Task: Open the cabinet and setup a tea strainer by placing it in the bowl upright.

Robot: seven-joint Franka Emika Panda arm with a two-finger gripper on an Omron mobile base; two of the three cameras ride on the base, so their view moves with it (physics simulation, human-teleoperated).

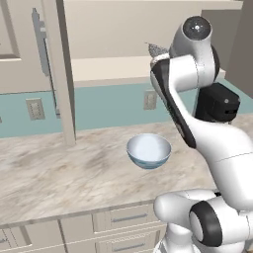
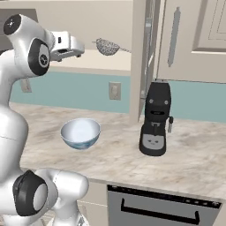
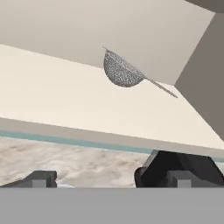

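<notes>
So the tea strainer (image 3: 122, 71) sits on the pale shelf (image 3: 65, 92) inside the open cabinet (image 2: 143, 62), tipped on its side, and in the hand view its thin handle runs down and to the right, away from the mesh basket. The gripper (image 3: 105, 178) is level with the shelf edge, fingers spread wide with nothing between them, well short of the strainer. The right base view also catches a black coffee machine (image 2: 155, 119) past the door, and the bowl (image 1: 148, 149) on the counter (image 1: 59, 173) has nothing in it.
</notes>
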